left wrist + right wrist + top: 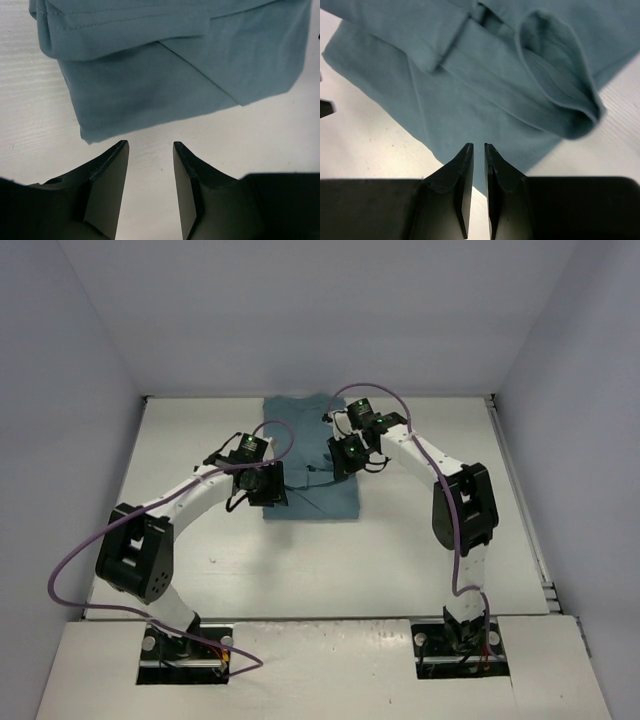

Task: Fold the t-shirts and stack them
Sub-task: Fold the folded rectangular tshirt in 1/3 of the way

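From above, the t-shirt [318,498] lies partly folded at the middle of the tabletop [200,550], towards its far edge. The left fingers [266,487] hang over its left border and the right fingers [349,454] over its right part.

At the left wrist, the left fingers [111,167] are spread with a clear gap, holding nothing. They stand over bare tabletop [280,130], just short of the t-shirt [165,65] and its near folded corner. If they close from here, they would likely catch only the top layer or miss the cloth, and the fold would slide open.

At the right wrist, the right fingers [464,170] are pressed almost together, with no cloth seen between them, above the edge of the t-shirt [470,105]. A sleeve [560,85] gapes open and rumpled beside them. A drag across it could bunch that sleeve under the next fold and leave a lopsided bundle.
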Motion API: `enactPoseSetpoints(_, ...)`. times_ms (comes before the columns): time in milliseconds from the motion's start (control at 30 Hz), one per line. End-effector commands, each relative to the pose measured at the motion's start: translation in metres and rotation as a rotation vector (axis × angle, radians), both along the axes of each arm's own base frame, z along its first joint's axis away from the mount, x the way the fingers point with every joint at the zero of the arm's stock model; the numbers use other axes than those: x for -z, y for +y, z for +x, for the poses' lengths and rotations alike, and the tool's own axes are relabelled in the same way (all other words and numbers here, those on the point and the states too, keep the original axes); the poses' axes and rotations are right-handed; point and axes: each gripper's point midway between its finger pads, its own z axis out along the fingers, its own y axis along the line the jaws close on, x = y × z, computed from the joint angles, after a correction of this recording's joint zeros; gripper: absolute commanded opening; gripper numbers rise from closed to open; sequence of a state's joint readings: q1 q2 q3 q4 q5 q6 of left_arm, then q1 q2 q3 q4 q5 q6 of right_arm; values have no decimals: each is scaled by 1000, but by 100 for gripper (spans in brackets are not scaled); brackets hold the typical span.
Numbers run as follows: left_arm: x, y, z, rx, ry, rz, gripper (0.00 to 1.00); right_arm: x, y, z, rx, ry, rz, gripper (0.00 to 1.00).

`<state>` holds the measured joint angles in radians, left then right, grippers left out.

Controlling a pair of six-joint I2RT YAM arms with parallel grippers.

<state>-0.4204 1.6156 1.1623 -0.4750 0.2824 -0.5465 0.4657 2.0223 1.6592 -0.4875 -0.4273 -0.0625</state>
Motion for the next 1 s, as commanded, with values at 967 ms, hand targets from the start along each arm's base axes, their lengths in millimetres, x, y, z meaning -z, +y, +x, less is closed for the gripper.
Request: enactPoseSetpoints(967,59,7,-8,-56,-47,71,26,-27,-6,141,114,-409,-212,16)
